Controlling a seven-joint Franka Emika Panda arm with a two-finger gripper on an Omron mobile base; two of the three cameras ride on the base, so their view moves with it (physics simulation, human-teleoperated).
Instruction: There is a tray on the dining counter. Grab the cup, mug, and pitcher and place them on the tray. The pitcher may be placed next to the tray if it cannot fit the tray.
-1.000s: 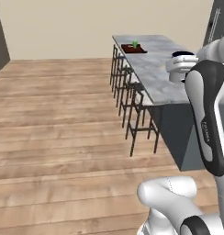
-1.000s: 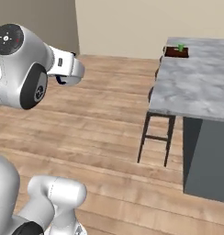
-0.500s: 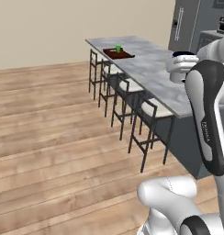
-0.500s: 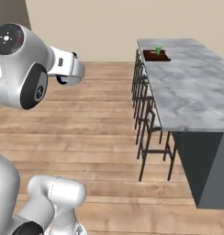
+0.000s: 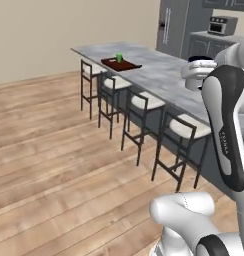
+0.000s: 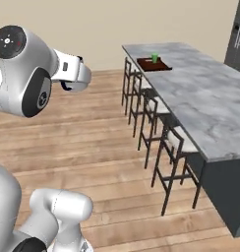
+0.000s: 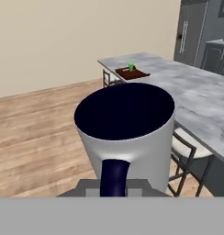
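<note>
The light grey mug (image 7: 127, 133) with its dark navy inside sits close in the hand view, upright, and my gripper (image 7: 114, 186) is shut on its dark handle (image 7: 114, 176). In the left base view the mug (image 5: 196, 74) shows beside my upper arm, held high off the near end of the dining counter (image 5: 164, 75). The green cup (image 5: 119, 57) stands on the reddish-brown tray (image 5: 126, 65) near the counter's far end. Cup (image 6: 154, 57), tray (image 6: 156, 66) and counter (image 6: 205, 98) also appear in the right base view, as do the cup (image 7: 131, 67) and tray (image 7: 137, 73) far ahead in the hand view. The pitcher is out of view.
Several bar stools (image 5: 144, 102) stand in a row along the counter's floor side (image 6: 178, 142). A grey fridge (image 5: 171, 25) and grey cabinets carrying a small oven (image 5: 221, 24) lie behind the counter. Wooden floor (image 5: 49, 150) spreads to the left, up to a beige wall.
The whole picture has shifted in both base views, so the camera has moved; the counter now runs more across the view. The mug stays in my gripper, held the same way.
</note>
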